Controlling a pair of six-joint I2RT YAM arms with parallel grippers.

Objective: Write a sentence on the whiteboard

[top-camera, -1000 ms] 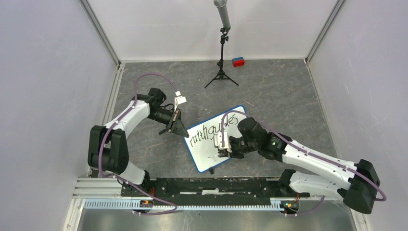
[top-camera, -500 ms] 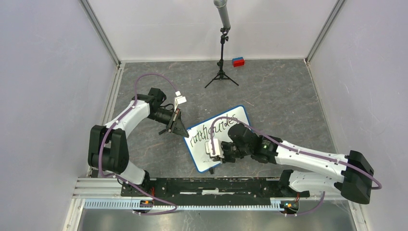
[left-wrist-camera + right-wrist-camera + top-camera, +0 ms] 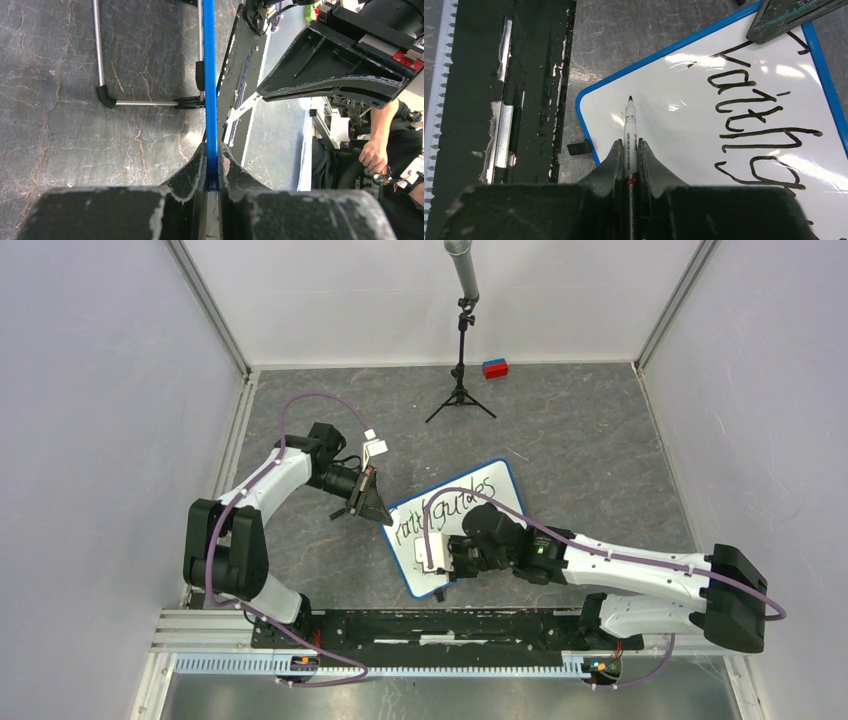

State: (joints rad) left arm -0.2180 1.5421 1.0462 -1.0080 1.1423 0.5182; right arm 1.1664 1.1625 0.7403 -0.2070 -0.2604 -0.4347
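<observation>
The whiteboard (image 3: pixel 478 523), white with a blue rim, lies tilted on the grey floor between the arms. One line of the sentence (image 3: pixel 445 508) in black cursive, "Faith guides", runs along its far side. My left gripper (image 3: pixel 383 518) is shut on the board's blue rim (image 3: pixel 210 90) at the left corner. My right gripper (image 3: pixel 432 562) is shut on a white marker (image 3: pixel 630 130). The marker's black tip hovers at the blank part of the whiteboard (image 3: pixel 684 145) near the near-left corner, below the sentence (image 3: pixel 759 110). I cannot tell if the tip touches.
A black tripod (image 3: pixel 461 390) with a grey pole stands at the back, a red and blue block (image 3: pixel 495 368) beside it. The black base rail (image 3: pixel 440 625) runs along the near edge. White walls close in both sides. A person's hand (image 3: pixel 372 155) shows beyond the table.
My right arm has carried the marker leftward, from the middle of the board to its near-left corner. The left gripper and the board have not moved.
</observation>
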